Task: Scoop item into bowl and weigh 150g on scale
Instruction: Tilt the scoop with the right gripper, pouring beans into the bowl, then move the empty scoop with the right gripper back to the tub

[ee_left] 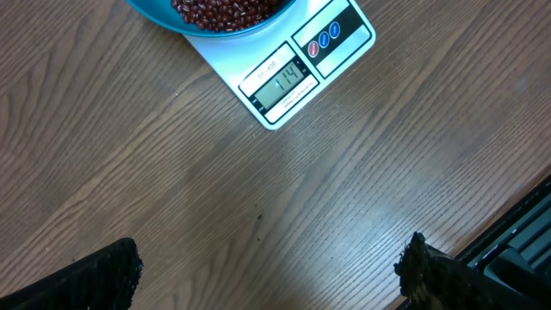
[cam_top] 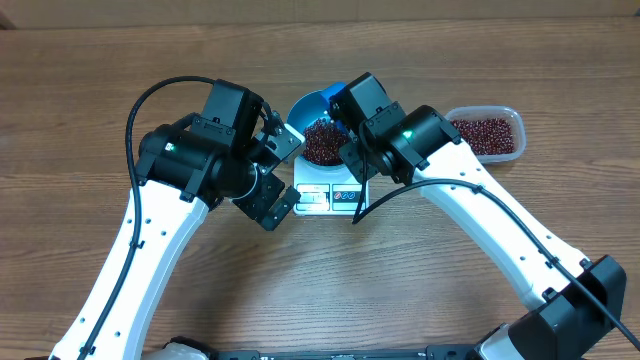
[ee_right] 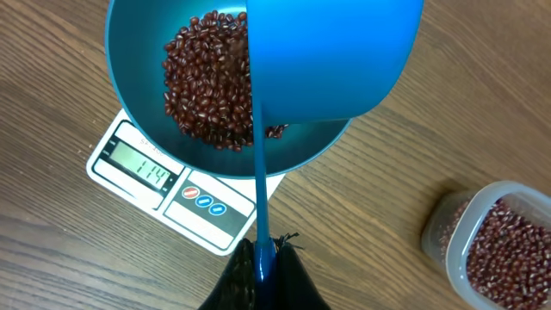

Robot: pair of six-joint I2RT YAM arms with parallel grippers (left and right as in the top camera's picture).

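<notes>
Step in hand: pouring. I judge I am in the middle of the filling, with one scoopful being emptied over the bowl.
Right gripper: my right gripper (ee_right: 261, 251) is pressed together on the thin handle of the blue scoop (ee_right: 327, 60). The scoop is tilted on its side just above the bowl (ee_right: 129, 60).
Left gripper: my left gripper (ee_left: 263, 275) stands wide apart and holds nothing. It hovers over the bare bench (ee_left: 129, 172), near the front of the scale (ee_left: 225, 62), not touching it.
Beans: a loose heap of beans (ee_right: 207, 86) lies inside the bowl. More of them are in the clear tub (ee_right: 435, 232), which stands on the bench well apart, on my right side.
Bowl and scale: the bowl sits on the scale and hides most of its plate. Only the edge with the display (ee_right: 142, 168) and the buttons shows.
Reading: the display shows 114, so I judge the weight is under the 150 that the task asks.
Inside the scoop: I cannot tell if beans remain in it, because its back is toward the camera.
Next move: it calls for bringing the scoop to the tub, taking a smaller portion, and tipping it slowly with an eye on the display, since too much is harder to correct.
</notes>
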